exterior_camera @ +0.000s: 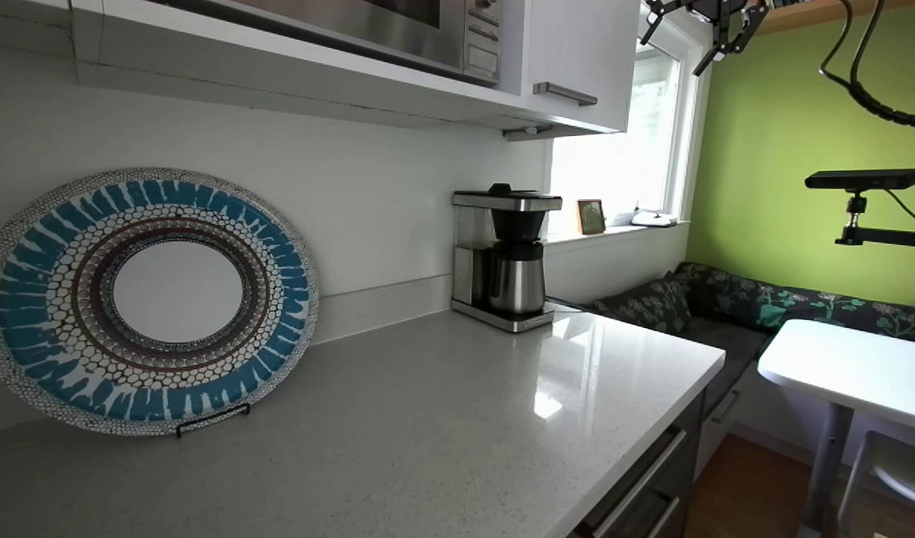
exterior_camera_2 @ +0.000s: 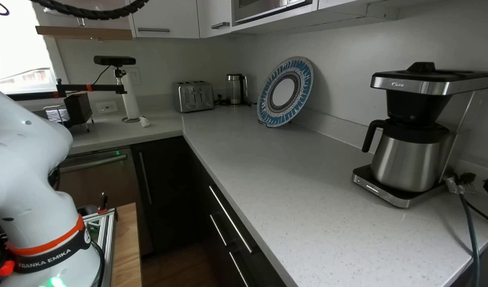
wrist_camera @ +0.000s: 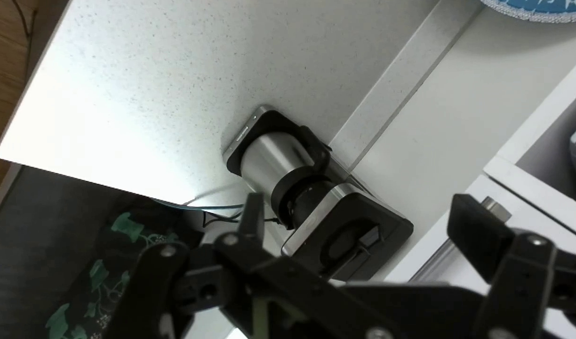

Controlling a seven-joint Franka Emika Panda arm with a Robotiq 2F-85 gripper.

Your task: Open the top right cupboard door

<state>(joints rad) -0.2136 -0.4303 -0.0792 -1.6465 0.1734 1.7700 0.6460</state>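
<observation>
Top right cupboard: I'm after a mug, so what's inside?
None of the inside shows: the shut white door covers it. Visible are the door's outer face and silver handle.

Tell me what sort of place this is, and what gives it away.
Very likely a kitchen: a coffee maker and a toaster stand on a pale counter that turns the corner. Home or office, I can't say for sure.

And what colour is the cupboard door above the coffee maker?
The cupboard door is white, clearest in an exterior view.
</observation>
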